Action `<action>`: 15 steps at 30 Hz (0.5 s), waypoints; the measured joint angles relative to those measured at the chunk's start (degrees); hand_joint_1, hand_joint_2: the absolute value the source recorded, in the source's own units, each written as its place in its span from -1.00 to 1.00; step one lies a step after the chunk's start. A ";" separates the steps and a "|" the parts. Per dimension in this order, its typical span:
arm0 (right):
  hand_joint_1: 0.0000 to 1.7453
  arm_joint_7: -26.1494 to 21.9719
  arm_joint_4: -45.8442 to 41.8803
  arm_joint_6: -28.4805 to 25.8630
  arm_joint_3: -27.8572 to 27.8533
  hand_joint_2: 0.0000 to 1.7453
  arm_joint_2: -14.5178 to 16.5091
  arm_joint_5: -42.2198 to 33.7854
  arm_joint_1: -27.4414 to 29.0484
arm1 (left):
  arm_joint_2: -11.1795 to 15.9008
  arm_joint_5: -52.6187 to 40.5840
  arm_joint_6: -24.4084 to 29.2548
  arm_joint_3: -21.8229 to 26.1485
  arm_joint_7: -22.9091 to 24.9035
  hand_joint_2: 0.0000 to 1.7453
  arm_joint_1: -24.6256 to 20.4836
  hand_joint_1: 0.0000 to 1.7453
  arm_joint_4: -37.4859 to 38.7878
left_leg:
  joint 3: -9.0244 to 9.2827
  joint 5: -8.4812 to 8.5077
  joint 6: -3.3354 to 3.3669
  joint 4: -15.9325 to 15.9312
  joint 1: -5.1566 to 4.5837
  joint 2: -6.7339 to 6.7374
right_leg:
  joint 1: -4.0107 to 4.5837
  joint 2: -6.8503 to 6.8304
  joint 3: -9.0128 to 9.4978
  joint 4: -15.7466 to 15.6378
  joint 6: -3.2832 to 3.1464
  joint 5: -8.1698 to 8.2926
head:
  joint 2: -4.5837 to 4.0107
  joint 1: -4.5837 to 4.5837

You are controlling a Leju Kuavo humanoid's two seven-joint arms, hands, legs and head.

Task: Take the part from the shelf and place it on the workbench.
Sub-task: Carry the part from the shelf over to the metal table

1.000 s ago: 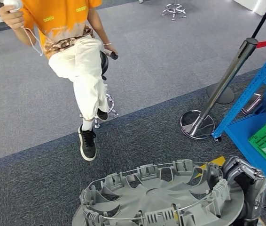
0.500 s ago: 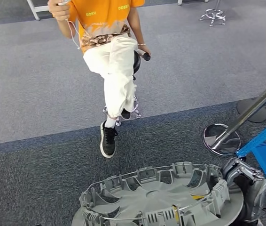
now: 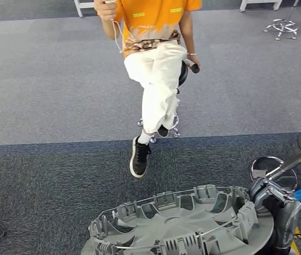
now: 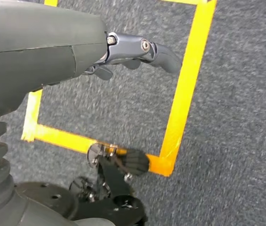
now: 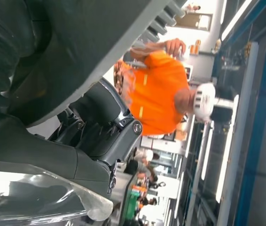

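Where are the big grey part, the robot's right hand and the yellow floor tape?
Part (image 3: 177, 226): head view, on its central disc.
Right hand (image 3: 279, 204): head view, on the hand's middle, at the part's rim.
Tape (image 4: 181, 94): left wrist view, on one long strip.

The part looks like matt grey moulded plastic, with ribbed clips round its rim and a thin bright metal wire ring. The right hand gripping its right edge has glossy grey plastic and dark metal pieces. The floor is rough carpet, pale grey far off and dark grey near. Far right, a post base is mirror-polished metal. The left hand is smooth grey metal with bright screws, above matt yellow tape.
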 joint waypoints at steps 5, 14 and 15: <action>1.00 0.04 -0.01 0.10 0.02 1.00 -0.01 0.02 -0.34 | 0.16 -0.02 0.26 0.01 0.34 1.00 0.11 -1.00 0.00 | 1.17 -0.21 1.32 -2.16 0.12 -2.16 | -0.14 0.77 0.13 1.53 1.05 -1.93 | -0.01 0.16; 1.00 0.13 0.08 0.19 0.01 1.00 -0.01 0.02 -0.09 | -0.06 -0.11 0.38 0.02 0.67 1.00 -0.10 -1.00 0.00 | 2.02 -0.97 1.40 -1.84 0.45 -8.85 | -0.73 8.48 -4.75 3.81 1.33 1.98 | 0.00 0.85; 1.00 0.15 0.11 0.19 0.00 1.00 -0.01 0.02 -0.04 | -0.05 -0.14 0.40 0.02 0.67 1.00 -0.13 -1.00 0.00 | 1.82 -1.05 1.08 -1.64 0.49 -9.48 | -0.83 9.51 -3.77 1.72 1.32 2.50 | 0.00 0.83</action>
